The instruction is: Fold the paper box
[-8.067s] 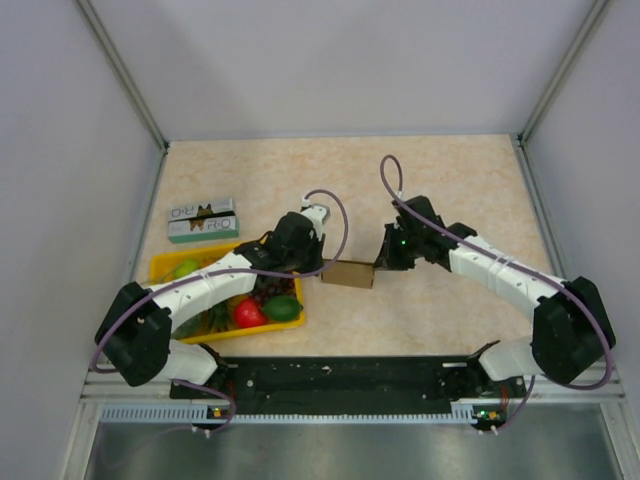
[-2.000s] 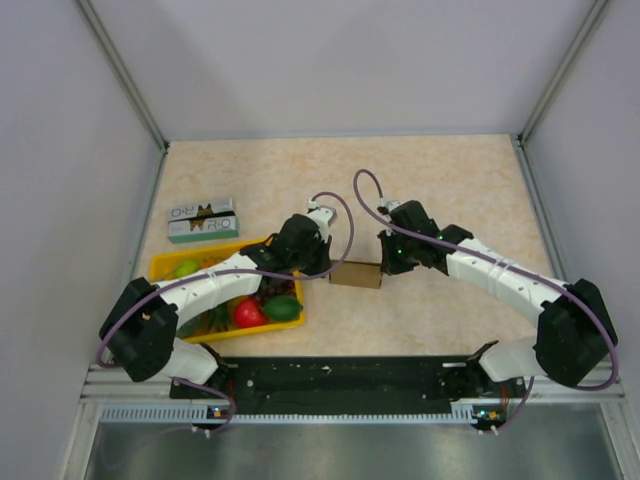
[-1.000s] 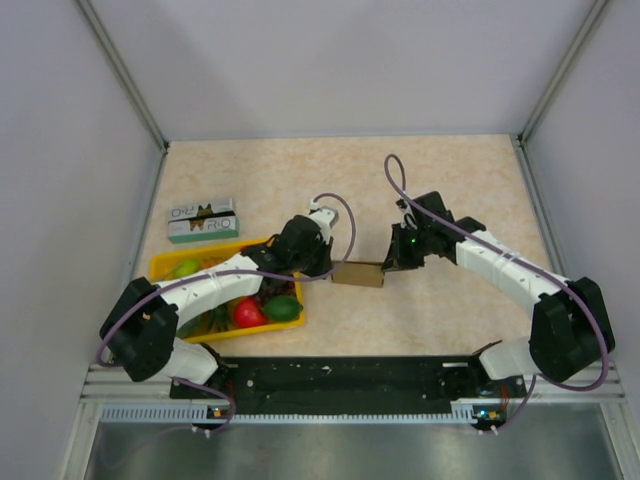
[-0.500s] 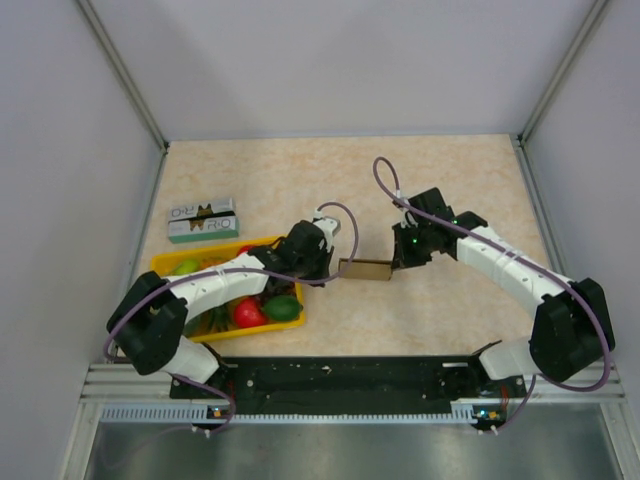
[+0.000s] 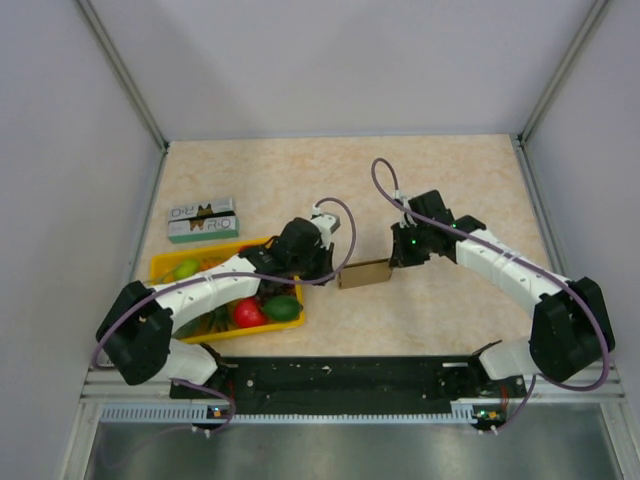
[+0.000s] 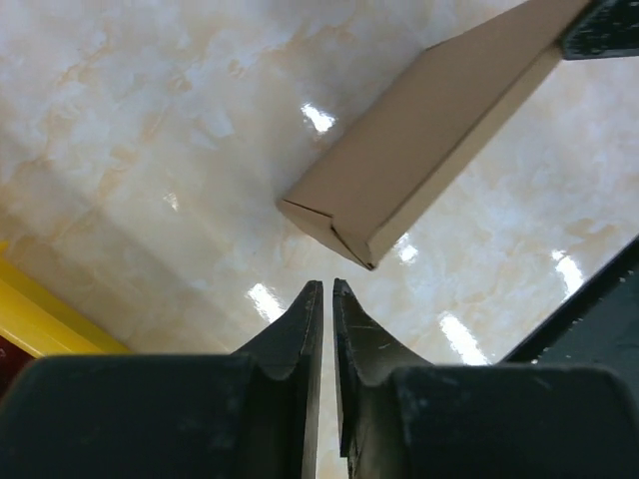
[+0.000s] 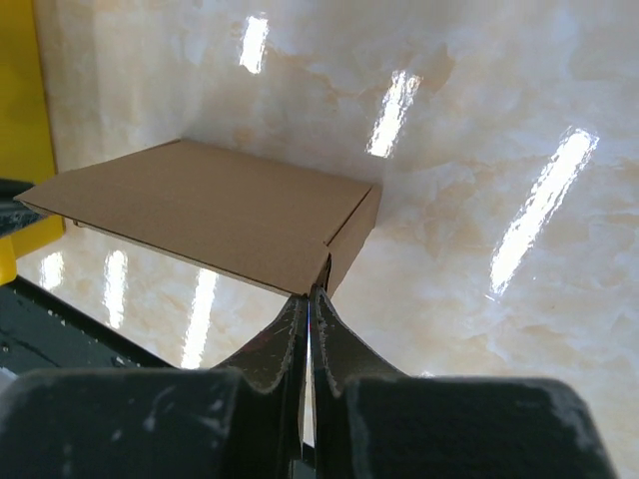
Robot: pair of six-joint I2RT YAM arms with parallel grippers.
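Note:
The paper box (image 5: 364, 273) is a small flat folded box of brown cardboard in the middle of the table. My right gripper (image 5: 397, 262) is shut on the box's right edge. In the right wrist view my right gripper (image 7: 310, 291) pinches a thin flap at the near corner of the box (image 7: 210, 220), which is held slightly above the table. My left gripper (image 5: 333, 270) is shut and empty at the box's left end. In the left wrist view my left gripper (image 6: 321, 286) sits just short of the corner of the box (image 6: 429, 130), not touching it.
A yellow tray (image 5: 163, 266) holding fruit and vegetables stands to the left, under my left arm. Its rim shows in the left wrist view (image 6: 40, 319) and the right wrist view (image 7: 18, 90). A green-and-white carton (image 5: 202, 220) lies behind it. Walls enclose the table.
The box has turned slightly, its left end now nearer the front than half a second ago. My left gripper has drawn back a little from the box. My right gripper stays shut on the box.

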